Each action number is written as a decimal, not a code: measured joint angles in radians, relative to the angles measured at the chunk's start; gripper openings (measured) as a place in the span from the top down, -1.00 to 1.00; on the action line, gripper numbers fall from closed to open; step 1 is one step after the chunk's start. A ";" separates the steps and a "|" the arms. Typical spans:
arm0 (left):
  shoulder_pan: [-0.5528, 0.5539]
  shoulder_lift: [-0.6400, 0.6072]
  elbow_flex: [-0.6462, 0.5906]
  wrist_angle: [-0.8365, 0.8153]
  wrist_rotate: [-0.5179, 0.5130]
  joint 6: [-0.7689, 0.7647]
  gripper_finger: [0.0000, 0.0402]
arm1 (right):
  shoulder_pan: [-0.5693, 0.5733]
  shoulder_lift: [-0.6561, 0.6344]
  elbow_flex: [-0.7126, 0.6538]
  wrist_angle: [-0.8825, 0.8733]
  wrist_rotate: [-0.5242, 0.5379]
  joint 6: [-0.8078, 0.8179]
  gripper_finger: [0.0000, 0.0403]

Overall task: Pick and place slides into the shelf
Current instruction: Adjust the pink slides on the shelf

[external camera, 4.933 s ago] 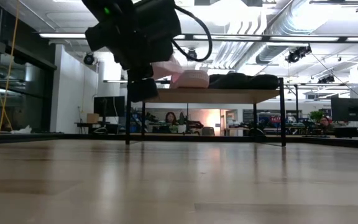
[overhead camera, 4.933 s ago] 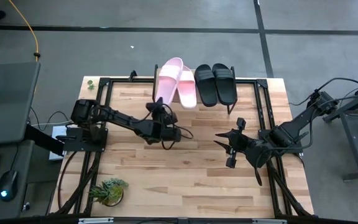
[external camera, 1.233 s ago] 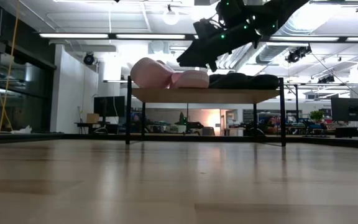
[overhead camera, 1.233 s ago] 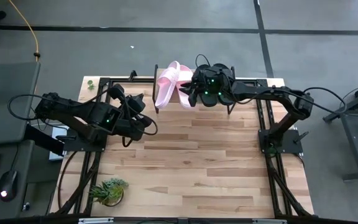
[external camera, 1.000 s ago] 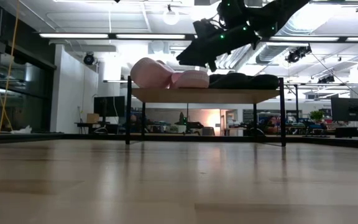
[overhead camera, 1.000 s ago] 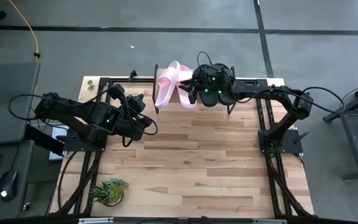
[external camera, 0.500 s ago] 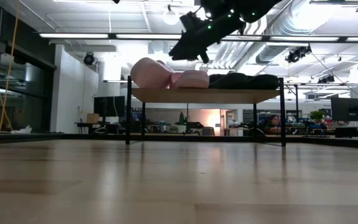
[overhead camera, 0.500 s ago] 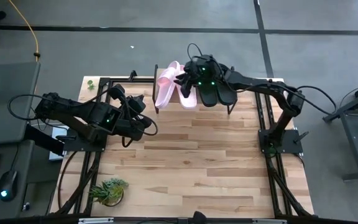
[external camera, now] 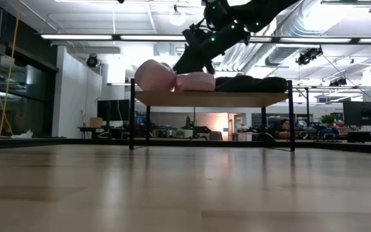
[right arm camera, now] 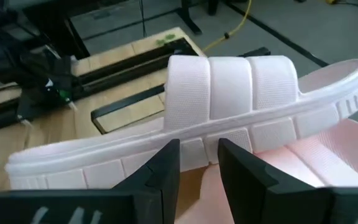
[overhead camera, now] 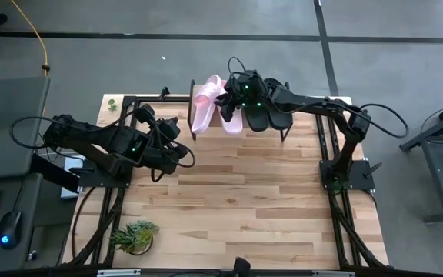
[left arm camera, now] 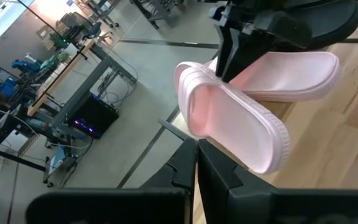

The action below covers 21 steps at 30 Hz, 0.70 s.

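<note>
Fingers [right arm camera: 166,171] of the right arm straddle the tilted pink slide's [right arm camera: 229,118] sole edge, parted, on the shelf [overhead camera: 241,138].

Right hand [overhead camera: 223,102] extended far, fingers parted; left hand [overhead camera: 177,132] retracted.

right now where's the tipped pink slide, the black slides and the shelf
tipped pink slide [right arm camera: 229,84]: right wrist view, on its strap
black slides [overhead camera: 266,115]: high view, near end of a sole
shelf [external camera: 211,98]: low view, front edge of the wood top
</note>
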 joint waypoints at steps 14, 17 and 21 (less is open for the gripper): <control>0.000 0.000 0.000 0.005 -0.002 0.001 0.97 | -0.023 0.036 0.000 0.078 -0.039 0.043 0.49; 0.000 0.000 0.000 0.008 -0.003 0.001 0.97 | -0.024 0.036 0.000 0.052 -0.010 0.040 0.49; 0.000 0.000 0.000 0.008 -0.002 0.001 0.97 | -0.026 0.034 0.001 0.012 0.034 0.041 0.49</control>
